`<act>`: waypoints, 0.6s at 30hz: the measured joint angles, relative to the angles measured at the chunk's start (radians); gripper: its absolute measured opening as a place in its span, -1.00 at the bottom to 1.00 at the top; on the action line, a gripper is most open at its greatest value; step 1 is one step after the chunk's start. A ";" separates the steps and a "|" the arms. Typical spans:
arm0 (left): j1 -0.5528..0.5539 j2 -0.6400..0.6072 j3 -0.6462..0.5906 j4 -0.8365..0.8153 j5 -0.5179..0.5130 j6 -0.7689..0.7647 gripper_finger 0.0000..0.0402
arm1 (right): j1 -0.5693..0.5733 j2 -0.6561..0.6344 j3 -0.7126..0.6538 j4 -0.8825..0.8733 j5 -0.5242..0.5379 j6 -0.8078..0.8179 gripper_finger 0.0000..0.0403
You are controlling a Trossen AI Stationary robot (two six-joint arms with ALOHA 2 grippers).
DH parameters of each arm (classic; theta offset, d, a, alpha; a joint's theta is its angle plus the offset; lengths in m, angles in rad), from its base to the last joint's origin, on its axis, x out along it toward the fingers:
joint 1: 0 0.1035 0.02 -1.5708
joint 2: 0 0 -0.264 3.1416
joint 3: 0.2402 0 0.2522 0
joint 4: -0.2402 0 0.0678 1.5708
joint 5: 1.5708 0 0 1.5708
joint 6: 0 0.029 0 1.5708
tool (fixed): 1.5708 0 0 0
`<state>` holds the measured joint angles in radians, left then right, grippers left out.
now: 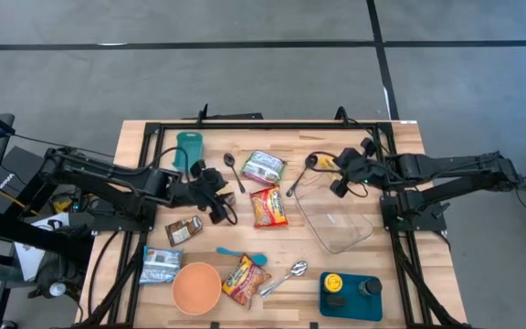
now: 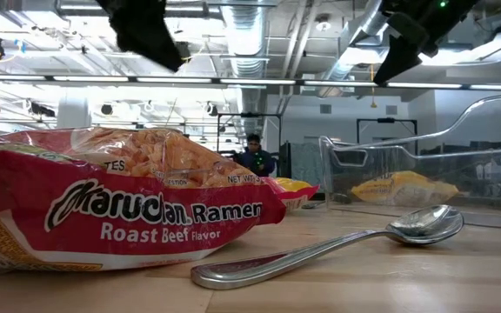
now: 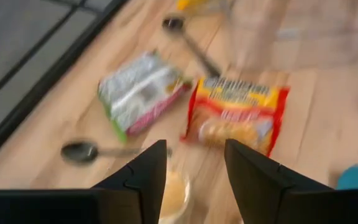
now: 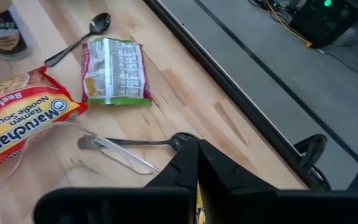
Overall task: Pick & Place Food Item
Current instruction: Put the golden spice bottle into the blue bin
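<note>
Food packets lie flat on the wooden table (image 1: 400, 146): a green-and-white one (image 1: 263, 167), a red ramen pack (image 1: 269, 208) beside it, a second ramen pack (image 1: 245, 279) near the front, a brown packet (image 1: 184, 230) and a silver-blue one (image 1: 160, 265). My left gripper (image 1: 226, 212) hangs open above the table just left of the middle ramen pack (image 3: 238, 115). A pale blurred thing (image 3: 174, 194) shows below its gap. My right gripper (image 1: 337, 161) is shut and raised, over a yellow packet (image 1: 326, 163) on the table. Both grippers are high up in the low view.
A clear container (image 1: 336, 219) stands right of centre, with a spoon (image 4: 135, 144) at its far edge. Other spoons (image 1: 235, 171) (image 1: 286, 277), a teal cup (image 1: 189, 151), an orange bowl (image 1: 196, 288) and a blue tray (image 1: 352, 302) with small jars also sit on the table.
</note>
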<state>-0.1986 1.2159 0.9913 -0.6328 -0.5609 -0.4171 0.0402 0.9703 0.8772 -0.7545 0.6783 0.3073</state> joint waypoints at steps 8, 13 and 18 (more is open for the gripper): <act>0.000 0.002 0.000 -0.157 0.018 -0.124 -0.29 | 0.001 0.000 0.000 0.000 0.000 0.000 -0.99; 0.000 0.002 -0.012 -0.153 0.104 -0.156 -0.30 | 0.001 0.000 0.000 0.000 0.000 -0.001 -0.99; 0.000 0.002 -0.075 -0.156 0.196 -0.239 -0.29 | 0.001 0.000 0.000 0.000 0.001 -0.003 -0.99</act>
<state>-0.1982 1.2177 0.9159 -0.7884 -0.3650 -0.6564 0.0410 0.9703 0.8772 -0.7547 0.6793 0.3038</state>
